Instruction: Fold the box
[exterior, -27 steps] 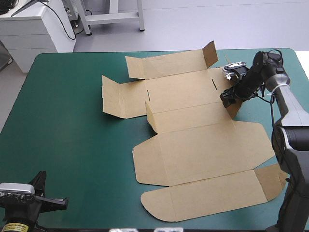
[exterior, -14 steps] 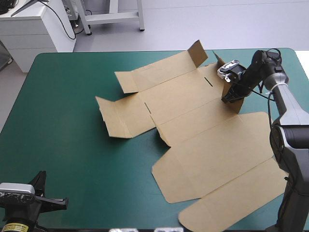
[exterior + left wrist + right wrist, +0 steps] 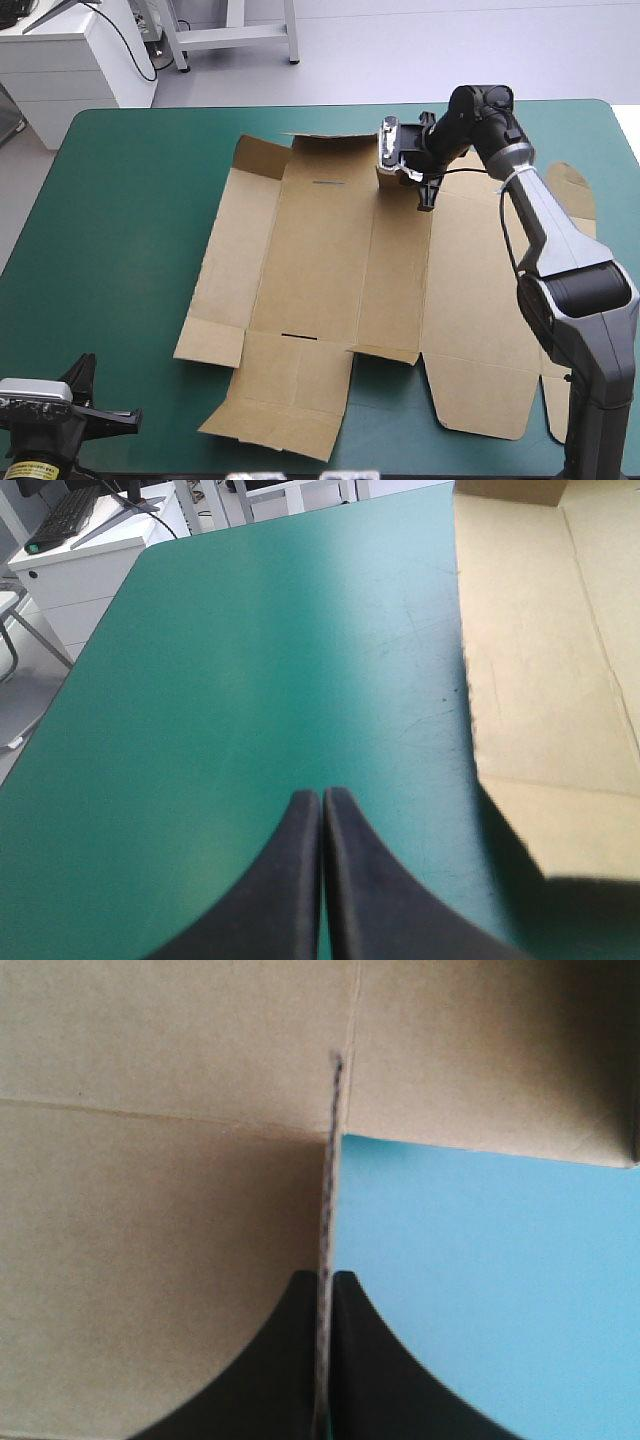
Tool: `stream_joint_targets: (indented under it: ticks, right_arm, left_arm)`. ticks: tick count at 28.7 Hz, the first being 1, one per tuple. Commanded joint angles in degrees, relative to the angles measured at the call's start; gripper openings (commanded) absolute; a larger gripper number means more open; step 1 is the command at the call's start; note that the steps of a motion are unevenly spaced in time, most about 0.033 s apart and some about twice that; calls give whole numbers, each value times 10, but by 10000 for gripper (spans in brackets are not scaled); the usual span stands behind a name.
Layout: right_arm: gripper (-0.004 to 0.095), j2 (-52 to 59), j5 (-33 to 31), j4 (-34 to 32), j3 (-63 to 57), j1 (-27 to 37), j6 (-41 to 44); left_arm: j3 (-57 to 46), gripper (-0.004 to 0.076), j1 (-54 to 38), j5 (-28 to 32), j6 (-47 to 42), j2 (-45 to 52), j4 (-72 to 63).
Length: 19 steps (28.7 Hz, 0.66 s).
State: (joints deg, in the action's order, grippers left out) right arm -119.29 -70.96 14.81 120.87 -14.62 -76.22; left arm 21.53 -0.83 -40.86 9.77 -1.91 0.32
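Observation:
The brown box [image 3: 330, 290] lies as a flat cut sheet across the middle and right of the teal-green table, a few small flaps raised along its far edge. My right gripper [image 3: 427, 193] is over that far edge, shut on an upright flap [image 3: 396, 178]. The right wrist view shows the flap's thin edge [image 3: 328, 1160] pinched between the black fingers [image 3: 280, 1360], at my right gripper [image 3: 325, 1278]. My left gripper [image 3: 125, 420] is shut and holds nothing at the table's front left corner. In its own view my left gripper [image 3: 322, 796] has the box [image 3: 540, 630] lying off to one side.
The box's near flaps [image 3: 280, 415] reach close to the table's front edge. A rounded flap [image 3: 572, 195] lies by the right edge. Teal-green cover [image 3: 120, 220] stretches between my left gripper and the sheet's left edge.
The right gripper has shut on the flap and swung left along the far side. The whole sheet has turned about a quarter turn with it. The left arm has stayed still.

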Motion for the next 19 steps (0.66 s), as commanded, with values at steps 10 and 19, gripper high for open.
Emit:
stream_joint_targets:
  ticks: [10, 19]
  right_arm:
    - [-21, 19, 64, 90, 20, -74, 28]
    - [-19, -17, 59, 50, 20, -74, 88]
  left_arm:
    - [16, -8, 5, 41, 2, -11, -3]
    - [16, -8, 5, 41, 3, -11, -3]
